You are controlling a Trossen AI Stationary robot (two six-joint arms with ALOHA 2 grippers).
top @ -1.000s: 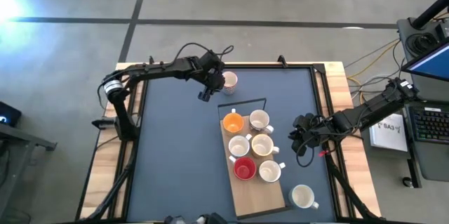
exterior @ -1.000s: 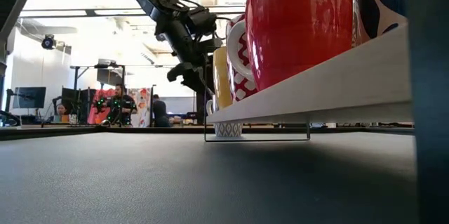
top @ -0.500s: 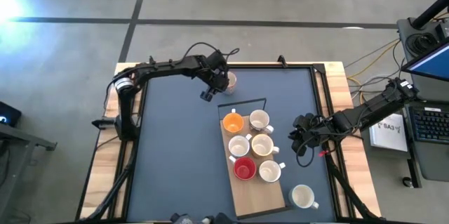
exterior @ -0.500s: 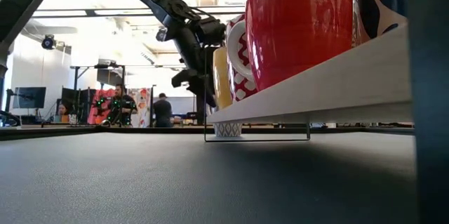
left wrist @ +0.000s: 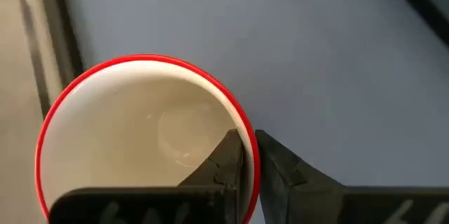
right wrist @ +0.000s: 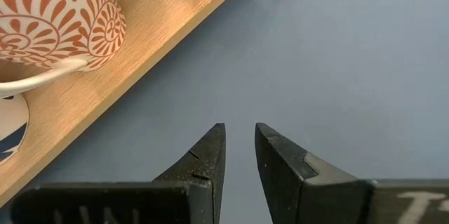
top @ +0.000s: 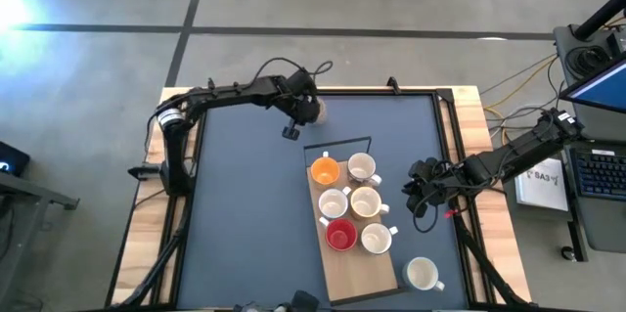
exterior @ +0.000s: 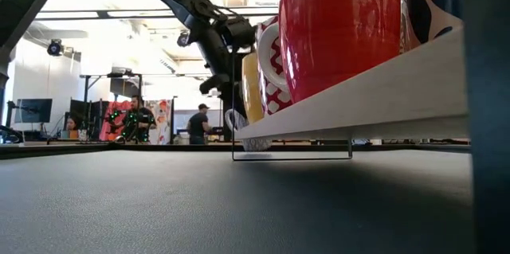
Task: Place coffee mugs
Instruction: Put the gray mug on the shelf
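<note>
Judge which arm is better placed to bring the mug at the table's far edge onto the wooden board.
Left. The left gripper is shut on the red-rimmed mug's wall. The right gripper holds nothing, beside the wooden board.

Left gripper at 12 o'clock, jaws clamped together; right gripper at 3 o'clock, jaws slightly parted.

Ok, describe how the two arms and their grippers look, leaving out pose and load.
Both arms are dark, jointed and slim. The left arm has a pale band near its base and black cable looping above its wrist; the left gripper has two dark, wedge-shaped fingers. The right arm also trails black cable, with a small red mark near the right gripper, whose fingers are the same.
</note>
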